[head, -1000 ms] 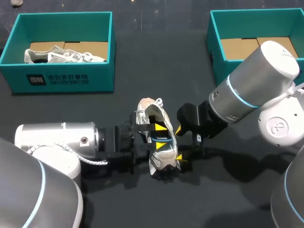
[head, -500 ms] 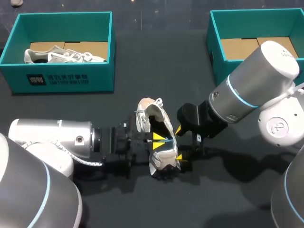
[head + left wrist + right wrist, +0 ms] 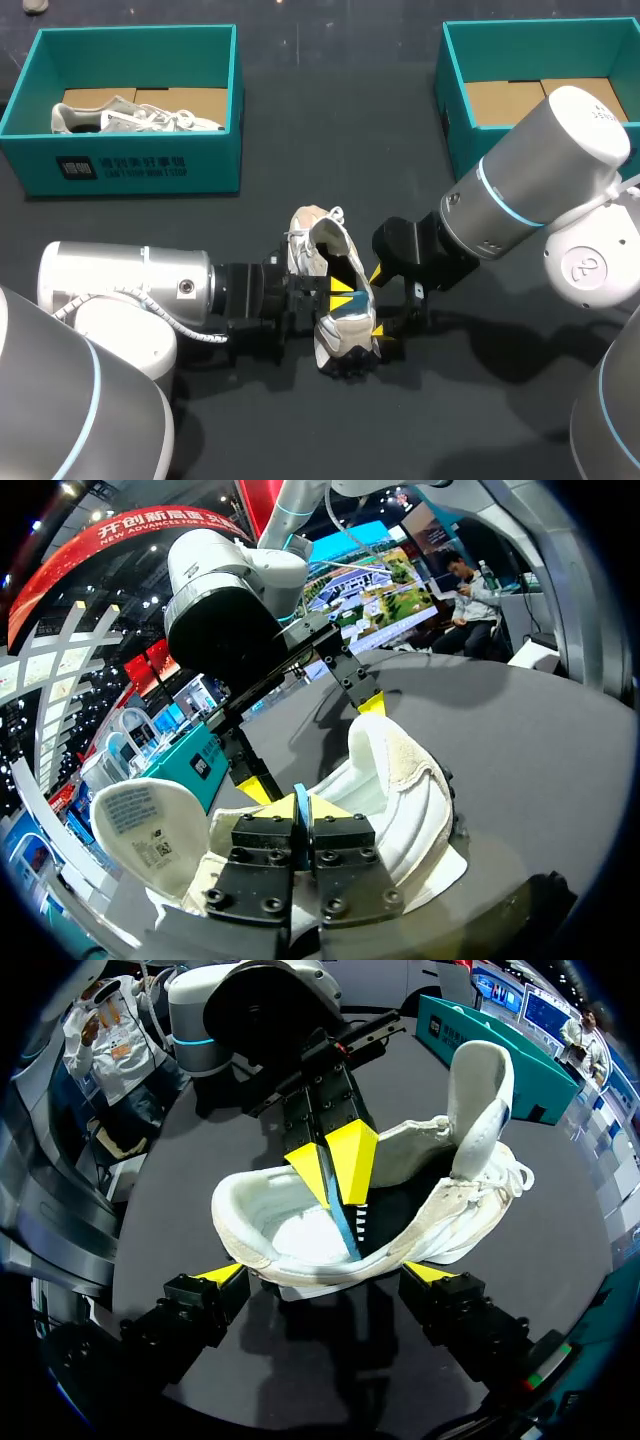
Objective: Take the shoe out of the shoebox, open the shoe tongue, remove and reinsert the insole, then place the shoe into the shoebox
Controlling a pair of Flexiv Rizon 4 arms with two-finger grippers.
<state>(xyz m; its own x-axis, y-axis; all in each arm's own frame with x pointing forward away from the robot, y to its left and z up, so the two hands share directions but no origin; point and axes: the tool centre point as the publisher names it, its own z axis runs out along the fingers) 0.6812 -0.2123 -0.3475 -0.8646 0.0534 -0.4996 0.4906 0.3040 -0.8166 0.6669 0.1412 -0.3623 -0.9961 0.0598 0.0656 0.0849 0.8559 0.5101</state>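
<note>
A white shoe (image 3: 335, 340) lies on the dark table between my two arms, its tongue (image 3: 478, 1095) folded up and back. My left gripper (image 3: 340, 290) reaches into the shoe's opening from the left. It is shut on the thin blue edge of the insole (image 3: 345, 1225), pinched between its yellow tips (image 3: 302, 805). My right gripper (image 3: 326, 1275) is open, both fingers along the shoe's right side. I cannot tell whether those fingers touch the shoe.
A teal shoebox (image 3: 130, 165) at the back left holds a second white shoe (image 3: 135, 118). Another teal box (image 3: 455, 100) with a cardboard floor stands at the back right. Dark tabletop lies in front of the shoe.
My left gripper's fingers closed onto the insole's edge inside the shoe, and the left arm shifted slightly. The right arm and the shoe stayed put.
</note>
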